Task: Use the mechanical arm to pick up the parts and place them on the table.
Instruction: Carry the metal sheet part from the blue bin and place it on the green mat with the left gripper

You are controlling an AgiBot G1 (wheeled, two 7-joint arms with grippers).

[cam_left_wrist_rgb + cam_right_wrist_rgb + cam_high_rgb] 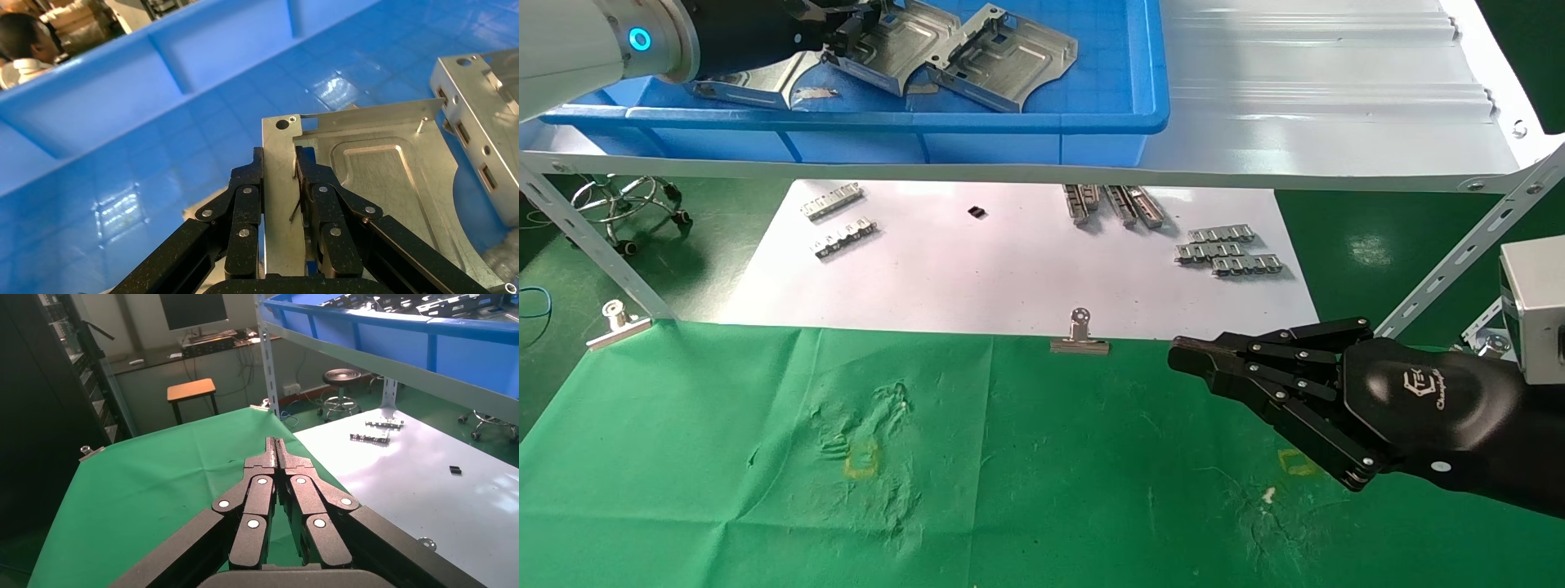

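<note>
My left gripper (839, 41) reaches into the blue bin (1009, 122) on the white shelf. In the left wrist view the left gripper (280, 162) is shut on the upright folded edge of a silver stamped part (379, 177), one finger on each side. That part (903, 45) lies in the bin between two other parts (1001, 57); one of them shows beside it in the left wrist view (477, 122). My right gripper (1185, 358) is shut and empty, hovering over the right of the green table (1042, 457); it also shows in the right wrist view (275, 444).
The white shelf (1295, 98) overhangs a white sheet (1009, 269) holding ribbed silver strips (1230, 249). Binder clips (1079, 335) hold the green cloth's far edge. Slanted shelf struts stand at left (584, 237) and right (1459, 261). Yellow marks (862, 461) dot the cloth.
</note>
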